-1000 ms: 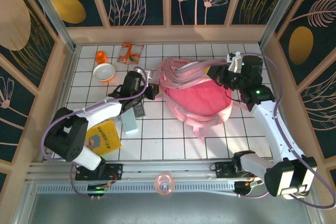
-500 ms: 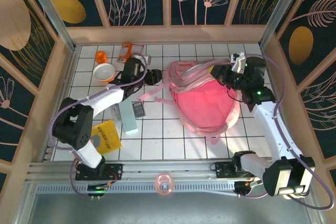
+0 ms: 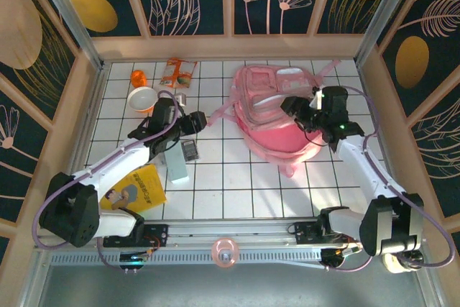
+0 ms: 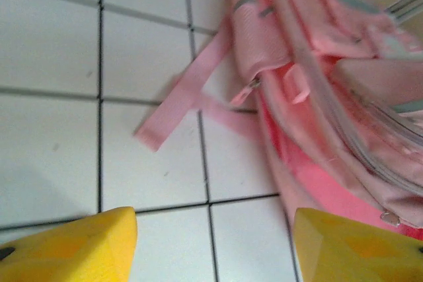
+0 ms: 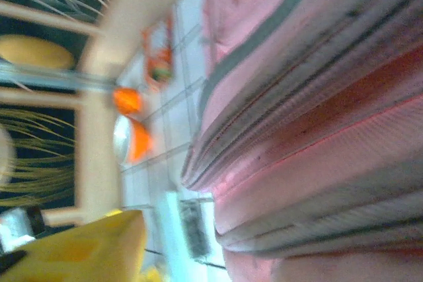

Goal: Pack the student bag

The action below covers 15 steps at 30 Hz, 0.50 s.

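One student bag [image 3: 267, 90], soft pink with white trim, grey zips and loose pink straps, lies at the back right of the white-tiled bench [image 3: 237, 185]. Two grippers attend it. The left gripper [image 4: 213, 224], fingers wide apart and empty, sits just left of it. The right gripper [image 3: 293, 108] is over its middle, and its fingers are apart.

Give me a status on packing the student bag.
Done: nothing visibly packed; the student bag lies on the tiles. In hand: left gripper open, empty, beside the bag's strap; right gripper over the bag, open. Left: yellow book, pale box, orange bowl and snack packet lie outside the bag.
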Each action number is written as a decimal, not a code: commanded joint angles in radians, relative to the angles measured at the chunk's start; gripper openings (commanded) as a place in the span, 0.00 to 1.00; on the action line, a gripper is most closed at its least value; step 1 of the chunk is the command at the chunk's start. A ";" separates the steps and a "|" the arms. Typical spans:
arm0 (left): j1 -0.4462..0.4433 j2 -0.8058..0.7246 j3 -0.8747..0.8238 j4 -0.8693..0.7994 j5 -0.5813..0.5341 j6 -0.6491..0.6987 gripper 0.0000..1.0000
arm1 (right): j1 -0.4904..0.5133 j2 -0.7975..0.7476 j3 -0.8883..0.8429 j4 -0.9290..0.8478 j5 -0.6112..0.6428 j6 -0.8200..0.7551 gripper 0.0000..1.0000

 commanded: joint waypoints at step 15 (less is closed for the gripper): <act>0.046 -0.138 -0.064 -0.421 -0.231 -0.363 0.73 | 0.122 0.085 0.222 -0.801 0.393 -0.156 0.77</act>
